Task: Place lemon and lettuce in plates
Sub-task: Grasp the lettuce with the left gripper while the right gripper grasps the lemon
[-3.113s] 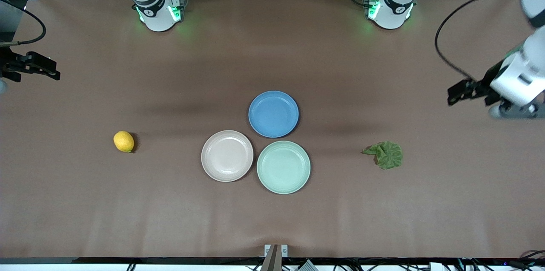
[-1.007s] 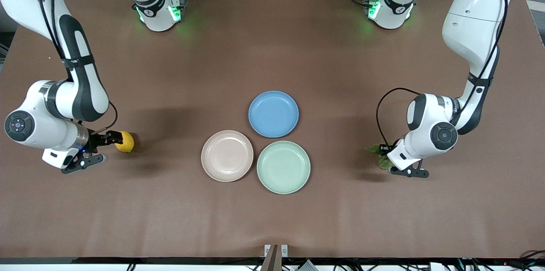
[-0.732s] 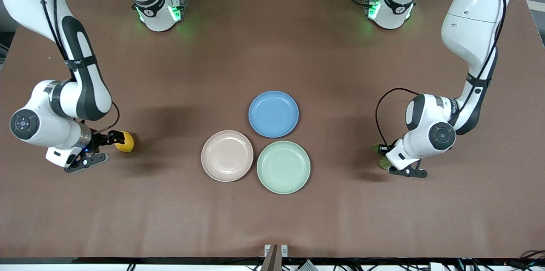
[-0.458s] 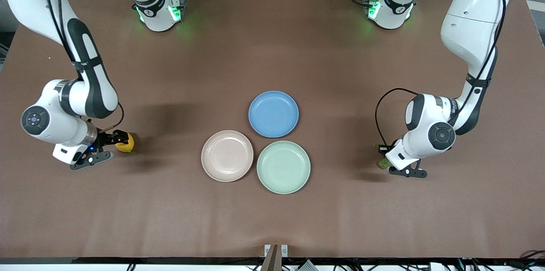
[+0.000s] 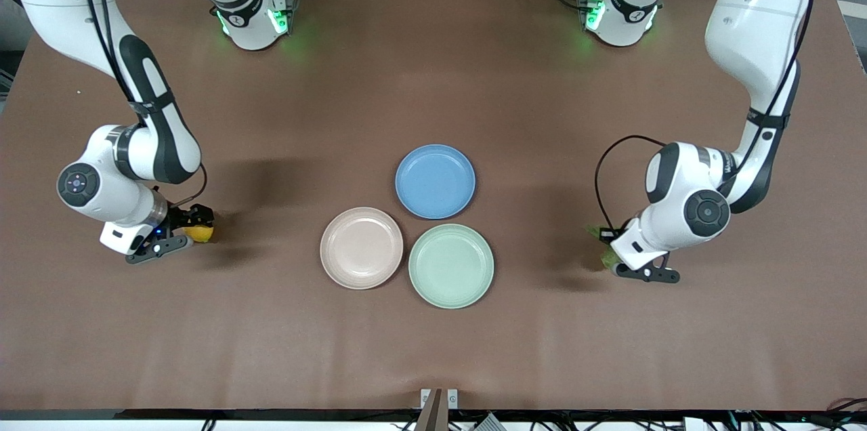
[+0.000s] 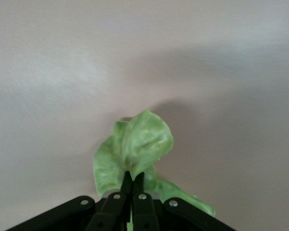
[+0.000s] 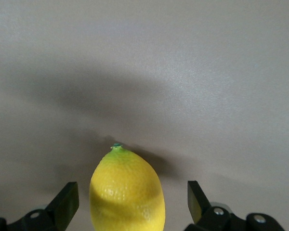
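The yellow lemon point(image 5: 201, 233) lies on the table toward the right arm's end. My right gripper point(image 5: 193, 231) is down at it and open. In the right wrist view the lemon point(image 7: 127, 192) sits between the two spread fingertips point(image 7: 67, 199) of that gripper point(image 7: 131, 197). My left gripper point(image 5: 615, 256) is low over the green lettuce point(image 5: 596, 233) toward the left arm's end and hides most of it. In the left wrist view this gripper point(image 6: 133, 177) is shut on the lettuce leaf point(image 6: 142, 139). The pink-beige plate point(image 5: 361, 248) and the mint plate point(image 5: 450, 266) sit side by side mid-table, both empty.
An empty blue plate point(image 5: 435, 181) sits just farther from the front camera than the other two plates, touching distance from both. The brown table point(image 5: 433, 350) is bare between the plates and each gripper.
My right gripper has moved in over the lemon, so its fingers now flank it. My left gripper has come down and shut on the lettuce, which shows less than before.
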### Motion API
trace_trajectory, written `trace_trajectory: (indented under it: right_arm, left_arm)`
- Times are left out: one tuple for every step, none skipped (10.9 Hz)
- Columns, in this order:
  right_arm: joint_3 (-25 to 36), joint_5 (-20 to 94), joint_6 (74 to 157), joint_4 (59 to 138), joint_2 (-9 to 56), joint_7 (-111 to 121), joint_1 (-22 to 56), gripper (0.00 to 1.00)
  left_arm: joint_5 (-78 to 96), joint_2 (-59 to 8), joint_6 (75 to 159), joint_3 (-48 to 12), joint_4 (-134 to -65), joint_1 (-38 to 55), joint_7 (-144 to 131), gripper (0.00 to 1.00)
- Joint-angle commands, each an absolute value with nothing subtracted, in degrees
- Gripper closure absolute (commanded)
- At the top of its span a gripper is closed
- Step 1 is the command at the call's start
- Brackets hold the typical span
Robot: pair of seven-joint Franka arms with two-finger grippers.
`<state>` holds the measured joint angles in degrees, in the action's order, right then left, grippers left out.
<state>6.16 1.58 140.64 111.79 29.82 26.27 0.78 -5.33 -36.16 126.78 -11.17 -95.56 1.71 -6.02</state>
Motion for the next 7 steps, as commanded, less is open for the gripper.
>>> trace_trajectory:
  right_arm:
    - [5.7,2.6,145.8,113.7,31.7,27.2,0.6,0.00]
    - [5.6,2.6,146.9,114.3,32.2,27.2,0.6,0.00]
    - [5.5,2.6,147.8,114.7,32.4,27.2,0.5,0.00]
    - [5.5,2.7,148.4,115.3,32.6,27.2,0.4,0.00]
    - [5.4,2.7,150.1,116.0,32.6,27.2,0.4,0.00]
    - [5.4,2.7,150.9,116.5,33.0,27.2,0.4,0.00]
    - [5.4,2.7,151.1,116.5,33.2,27.2,0.4,0.00]
  left_arm:
    - [-4.0,-33.7,113.8,-17.8,-87.4,1.8,-12.9,1.00]
    - [-3.8,-33.8,112.6,-20.3,-85.6,2.1,-13.7,1.00]
    - [-3.9,-33.9,112.2,-21.9,-85.2,3.1,-14.1,1.00]
    - [-4.2,-33.8,112.9,-22.8,-85.1,4.5,-13.8,1.00]
    - [-4.4,-33.9,114.6,-23.2,-83.8,6.2,-13.5,1.00]
    - [-4.4,-34.3,117.5,-23.1,-82.9,8.2,-13.2,1.00]
    - [-4.3,-35.0,121.9,-23.1,-82.3,9.5,-13.1,1.00]
